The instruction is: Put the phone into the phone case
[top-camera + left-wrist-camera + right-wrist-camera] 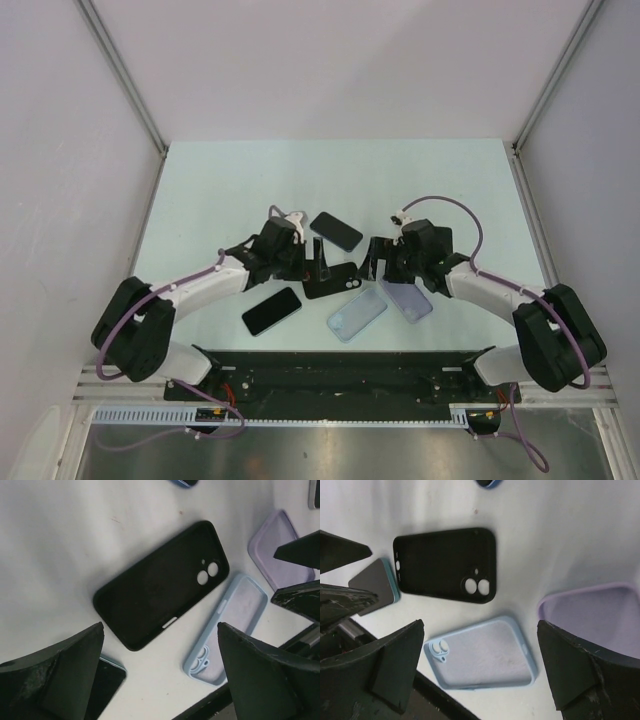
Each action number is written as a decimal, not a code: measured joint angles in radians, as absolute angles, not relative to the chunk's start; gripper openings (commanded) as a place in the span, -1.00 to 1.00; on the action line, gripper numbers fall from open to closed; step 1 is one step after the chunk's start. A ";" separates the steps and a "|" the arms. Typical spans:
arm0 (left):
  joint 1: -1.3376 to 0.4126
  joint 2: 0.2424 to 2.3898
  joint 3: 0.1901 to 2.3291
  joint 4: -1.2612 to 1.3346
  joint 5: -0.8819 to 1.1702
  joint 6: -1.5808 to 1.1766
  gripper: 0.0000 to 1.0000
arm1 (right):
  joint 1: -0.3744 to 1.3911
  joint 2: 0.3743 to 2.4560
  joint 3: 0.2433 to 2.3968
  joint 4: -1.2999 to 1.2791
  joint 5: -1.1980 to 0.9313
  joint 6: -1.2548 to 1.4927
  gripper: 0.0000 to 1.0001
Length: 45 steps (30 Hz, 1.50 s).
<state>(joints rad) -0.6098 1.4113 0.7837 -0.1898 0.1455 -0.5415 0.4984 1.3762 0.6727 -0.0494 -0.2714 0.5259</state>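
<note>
A black phone case (335, 282) lies open side up in the middle of the table, between my two grippers. It shows in the left wrist view (162, 585) and in the right wrist view (445, 565). One dark phone (271, 311) lies near left, its corner under my left finger (107, 680). A second phone (336, 230) lies farther back. My left gripper (312, 268) (160, 630) is open and empty just left of the black case. My right gripper (374, 266) (481, 625) is open and empty just right of the black case.
A light blue case (358, 314) and a lilac case (408, 298) lie open side up to the near right of the black case. The arms' black base rail (340, 375) runs along the near edge. White walls enclose the table.
</note>
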 measured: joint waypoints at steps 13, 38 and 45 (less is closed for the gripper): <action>-0.838 1.389 0.705 -0.186 0.216 -0.717 1.00 | 0.598 1.308 0.668 -0.118 -0.279 0.558 1.00; -0.923 1.429 0.636 -0.182 0.296 -0.946 0.80 | 0.639 1.347 0.655 -0.178 -0.135 0.565 0.99; -0.923 1.473 0.660 -0.173 0.300 -0.955 0.54 | 0.632 1.347 0.646 -0.190 -0.127 0.565 1.00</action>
<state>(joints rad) -0.9230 1.4731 0.6601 -0.1730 0.2996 -0.9550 0.6315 1.3472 0.6464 -0.1898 -0.1272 0.5652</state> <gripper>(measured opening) 0.801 0.995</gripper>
